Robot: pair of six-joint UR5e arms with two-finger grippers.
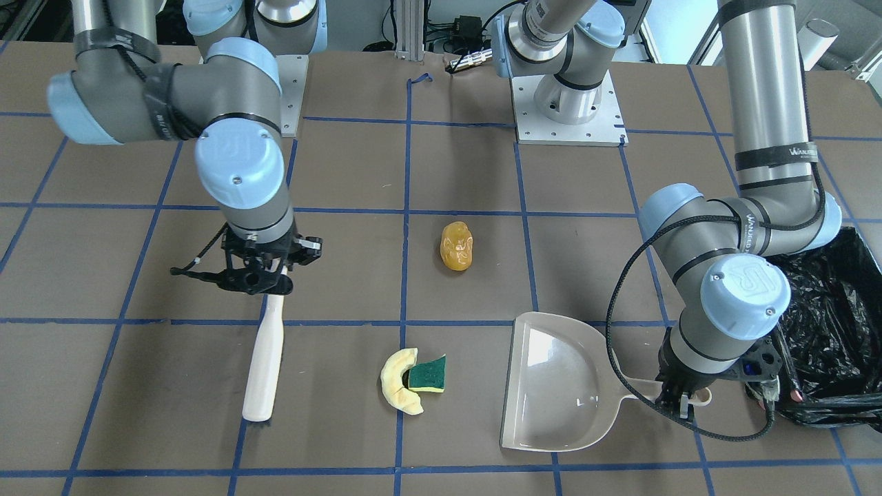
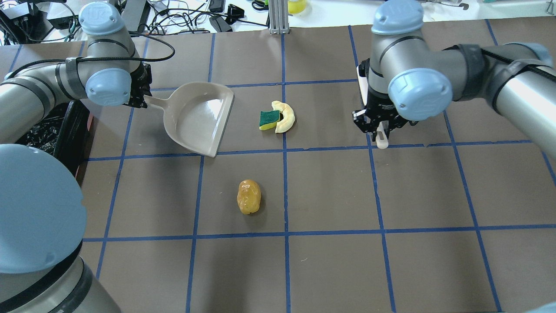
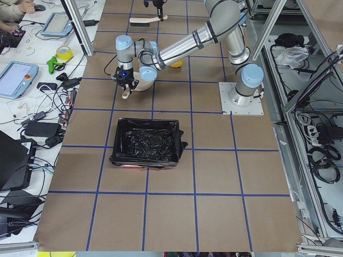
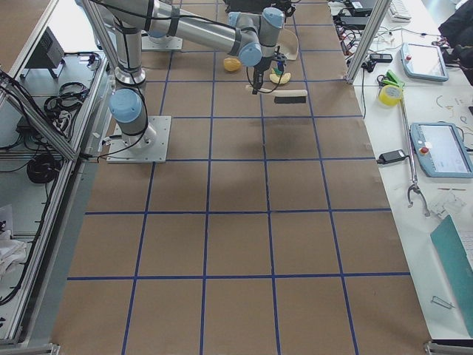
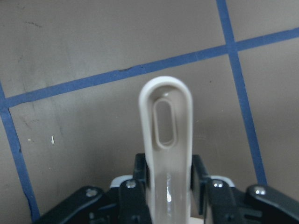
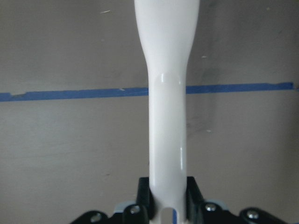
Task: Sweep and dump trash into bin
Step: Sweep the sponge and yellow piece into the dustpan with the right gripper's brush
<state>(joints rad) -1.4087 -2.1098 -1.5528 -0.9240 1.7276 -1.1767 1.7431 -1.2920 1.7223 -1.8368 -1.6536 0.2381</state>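
Observation:
The yellow-orange potato-like lump [image 1: 457, 246] [image 2: 249, 196] lies alone mid-table. The pale yellow foam crescent [image 1: 394, 384] [image 2: 287, 116] and the green-and-yellow sponge chunk [image 1: 428, 374] [image 2: 269, 119] touch each other, a short way in front of the beige dustpan's [image 1: 558, 382] [image 2: 200, 115] open mouth. My left gripper [image 1: 682, 403] [image 2: 139, 98] [image 5: 168, 172] is shut on the dustpan's handle. My right gripper [image 1: 275, 275] [image 2: 381, 130] [image 6: 167, 191] is shut on the white brush's handle [image 1: 264, 365] [image 6: 168, 116]. The black-lined bin [image 1: 834, 324] [image 3: 147, 142] stands behind my left arm.
The brown table top [image 2: 330, 191] carries a blue tape grid. Both arm bases [image 1: 568, 110] stand on plates at the robot's side. The brush head [image 4: 290, 95] points toward the operators' edge. In the overhead view my left arm hides most of the bin [image 2: 47, 130].

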